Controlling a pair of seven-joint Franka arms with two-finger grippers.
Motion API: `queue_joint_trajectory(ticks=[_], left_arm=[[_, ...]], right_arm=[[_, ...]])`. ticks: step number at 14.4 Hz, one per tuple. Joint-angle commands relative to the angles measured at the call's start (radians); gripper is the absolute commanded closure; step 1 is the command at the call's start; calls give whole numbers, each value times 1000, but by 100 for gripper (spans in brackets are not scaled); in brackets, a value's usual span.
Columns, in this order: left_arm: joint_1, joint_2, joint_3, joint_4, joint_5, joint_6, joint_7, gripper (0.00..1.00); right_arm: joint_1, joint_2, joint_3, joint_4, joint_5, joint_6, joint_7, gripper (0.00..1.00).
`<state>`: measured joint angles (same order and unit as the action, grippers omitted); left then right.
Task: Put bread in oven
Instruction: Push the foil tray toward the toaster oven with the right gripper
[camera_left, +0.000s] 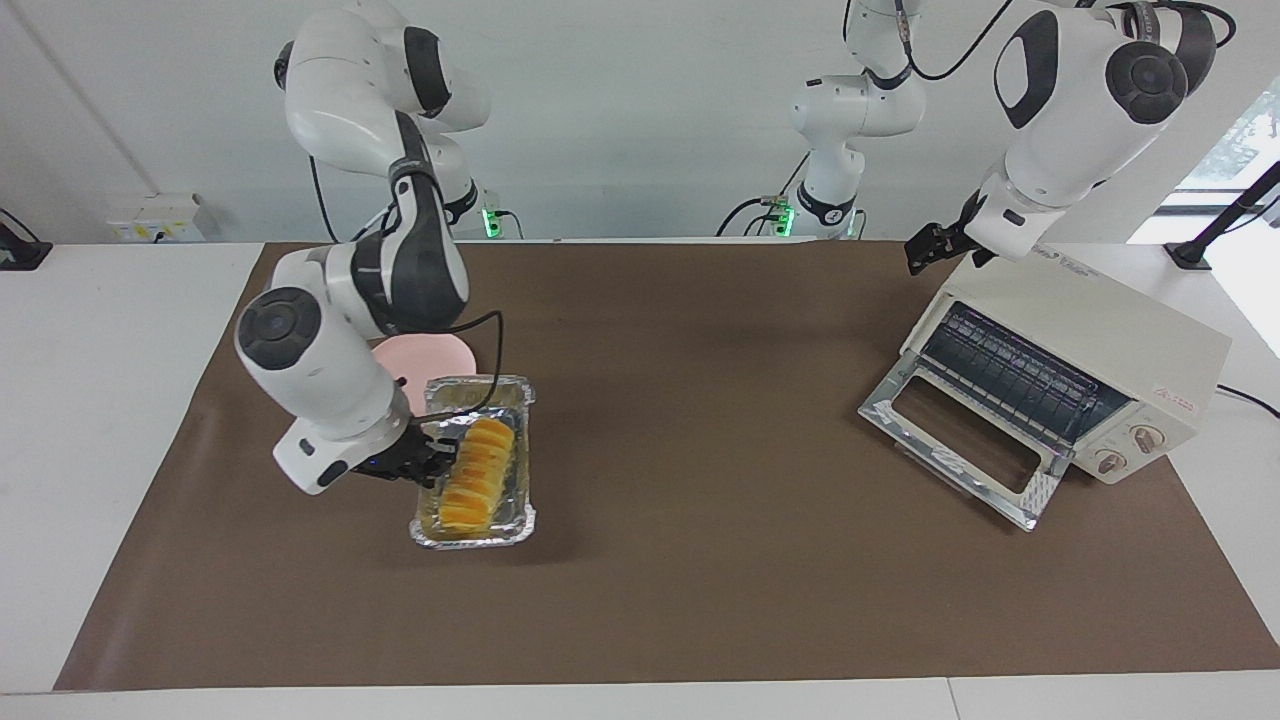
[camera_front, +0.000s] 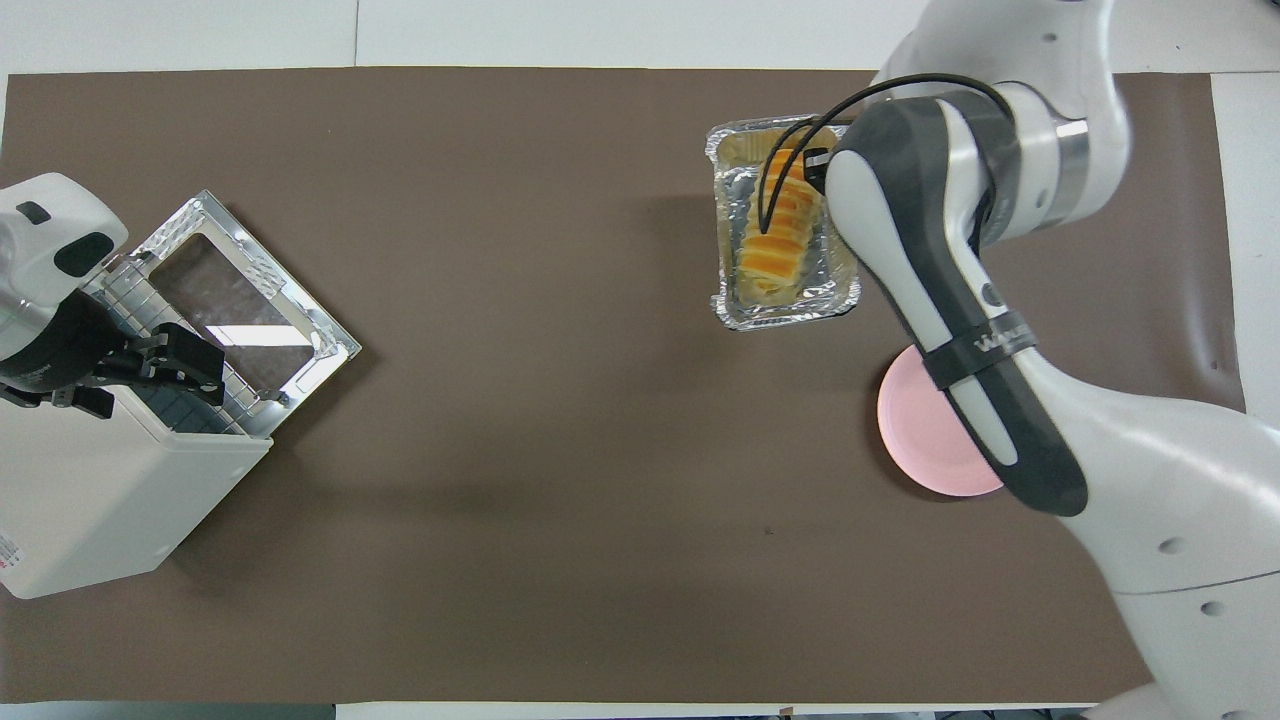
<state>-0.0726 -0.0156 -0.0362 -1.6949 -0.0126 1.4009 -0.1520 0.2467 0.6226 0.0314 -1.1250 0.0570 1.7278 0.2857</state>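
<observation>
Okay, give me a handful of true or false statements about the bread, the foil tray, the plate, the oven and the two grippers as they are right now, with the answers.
1. The bread lies in the foil tray. True.
2. The oven door is closed. False: the glass door hangs open, and the wire rack shows inside.
3. The right gripper is shut on the foil tray's edge. True.
4. The bread lies on the pink plate. False: the plate has nothing on it and is nearer to the robots than the tray.
5. The left gripper holds the bread. False: it is open and empty, waiting above the oven's top.
</observation>
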Motion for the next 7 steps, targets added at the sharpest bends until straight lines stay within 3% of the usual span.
queue_joint_trajectory(ticks=[1, 4, 7], left_arm=[[-7, -20, 9, -16, 2, 15, -1, 0], [-6, -20, 7, -16, 2, 15, -1, 0], [-6, -20, 7, -16, 2, 15, -1, 0]], right_arm=[[94, -17, -4, 7, 50, 13, 116, 100], [163, -15, -5, -16, 90, 56, 144, 100], [218, -32, -4, -129, 90, 166, 148, 100]])
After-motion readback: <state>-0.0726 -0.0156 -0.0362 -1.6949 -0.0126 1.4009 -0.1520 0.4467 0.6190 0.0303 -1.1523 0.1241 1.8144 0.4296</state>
